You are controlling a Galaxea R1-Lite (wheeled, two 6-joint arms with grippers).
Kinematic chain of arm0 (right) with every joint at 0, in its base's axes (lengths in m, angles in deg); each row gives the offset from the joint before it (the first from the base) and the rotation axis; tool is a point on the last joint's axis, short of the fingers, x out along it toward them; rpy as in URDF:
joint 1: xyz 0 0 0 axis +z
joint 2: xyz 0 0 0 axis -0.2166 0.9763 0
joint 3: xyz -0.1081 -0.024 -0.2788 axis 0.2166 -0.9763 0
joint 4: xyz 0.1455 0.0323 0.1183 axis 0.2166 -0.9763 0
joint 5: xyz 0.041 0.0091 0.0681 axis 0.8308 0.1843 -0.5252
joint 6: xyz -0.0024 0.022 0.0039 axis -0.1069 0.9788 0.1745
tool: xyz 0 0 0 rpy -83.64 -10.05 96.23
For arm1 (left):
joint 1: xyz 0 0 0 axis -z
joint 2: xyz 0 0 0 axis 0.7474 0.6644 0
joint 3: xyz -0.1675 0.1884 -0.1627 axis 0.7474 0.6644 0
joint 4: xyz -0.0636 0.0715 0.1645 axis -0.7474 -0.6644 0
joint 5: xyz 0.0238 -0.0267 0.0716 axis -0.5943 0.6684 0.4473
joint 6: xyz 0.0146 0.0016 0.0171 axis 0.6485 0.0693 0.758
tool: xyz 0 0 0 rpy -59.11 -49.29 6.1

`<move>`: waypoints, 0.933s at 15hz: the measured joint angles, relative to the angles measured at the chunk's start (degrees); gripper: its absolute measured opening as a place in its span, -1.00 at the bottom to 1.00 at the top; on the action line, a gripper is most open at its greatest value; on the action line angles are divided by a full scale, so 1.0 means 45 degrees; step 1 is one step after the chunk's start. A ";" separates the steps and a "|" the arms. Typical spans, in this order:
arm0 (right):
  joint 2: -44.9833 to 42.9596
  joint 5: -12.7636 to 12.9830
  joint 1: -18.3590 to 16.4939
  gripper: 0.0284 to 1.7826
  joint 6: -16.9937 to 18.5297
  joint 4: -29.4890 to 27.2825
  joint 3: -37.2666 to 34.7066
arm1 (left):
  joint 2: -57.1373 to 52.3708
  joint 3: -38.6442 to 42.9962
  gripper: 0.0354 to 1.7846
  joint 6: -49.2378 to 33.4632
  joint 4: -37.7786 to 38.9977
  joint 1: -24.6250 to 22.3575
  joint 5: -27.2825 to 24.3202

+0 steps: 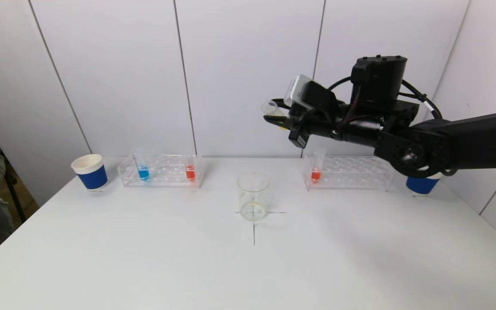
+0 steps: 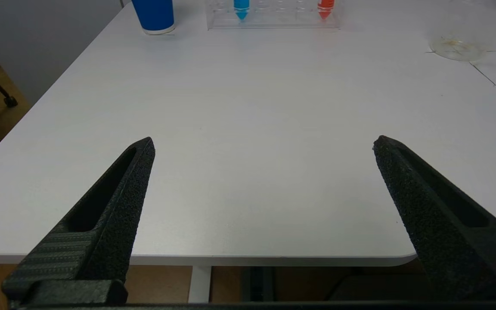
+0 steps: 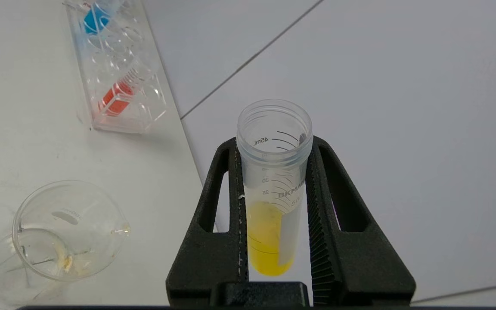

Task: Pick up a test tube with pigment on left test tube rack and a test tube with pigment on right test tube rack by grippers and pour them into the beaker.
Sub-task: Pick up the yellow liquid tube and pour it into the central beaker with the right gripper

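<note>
Right gripper [image 3: 274, 181] holds yellow-pigment test tube [image 3: 273, 189] above beaker [image 1: 253, 202]
jaws clamped on tube (tilted, mouth leftward); left gripper [image 2: 263, 144] parked off tabletop [image 1: 144, 258], jaws wide, empty

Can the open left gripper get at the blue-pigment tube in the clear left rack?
Probably yes: the left gripper hangs open near the table's front edge, with bare table between it and the blue-pigment tube.

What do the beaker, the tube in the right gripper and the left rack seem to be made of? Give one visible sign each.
Beaker: probably clear glass, glossy, thin-walled with a pouring lip.
Tube held in the right gripper: likely translucent plastic, slightly cloudy, threaded rim, printed scale, yellow liquid inside.
Left rack: apparently clear acrylic or similar hard plastic, with flat transparent walls and sharp edges.
</note>
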 joint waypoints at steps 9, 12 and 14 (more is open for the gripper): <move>0.1127 -0.1200 -0.0116 -0.51 -0.2590 0.2498 -0.0753 | 0.0000 0.0000 0.99 0.0005 0.0000 0.0000 0.0000; 0.1414 -0.1216 -0.0125 -0.51 -0.3186 0.2576 -0.0880 | 0.0000 0.0000 0.99 0.0000 0.0000 0.0000 0.0000; 0.1525 -0.1260 -0.0125 -0.51 -0.3565 0.2736 -0.0967 | 0.0000 0.0000 0.99 0.0005 -0.0005 0.0000 0.0000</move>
